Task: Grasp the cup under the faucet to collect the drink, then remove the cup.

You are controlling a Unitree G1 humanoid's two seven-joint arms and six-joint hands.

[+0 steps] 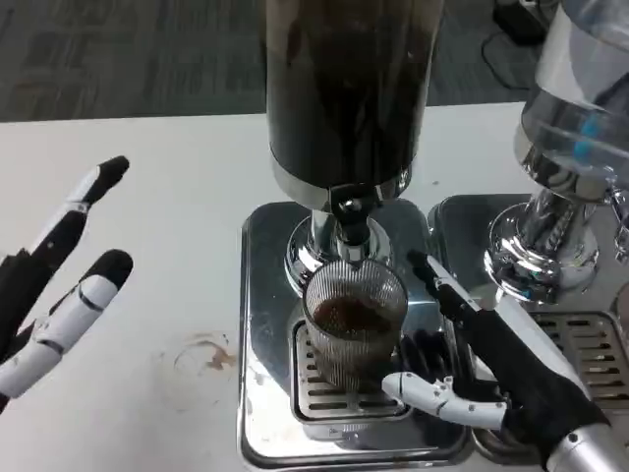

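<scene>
The cup [355, 329] stands on the drip grate directly under the faucet [350, 218], partly filled with dark drink, your right hand [496, 369] open beside it, left hand [64, 280] open well aside, so next grip it and lift it straight out, level.

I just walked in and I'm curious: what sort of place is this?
Probably a drinks station set up for a demo or lab. A dark-filled beverage dispenser stands on a white table with a ribbed cup under its faucet, and a second dispenser beside it.
</scene>
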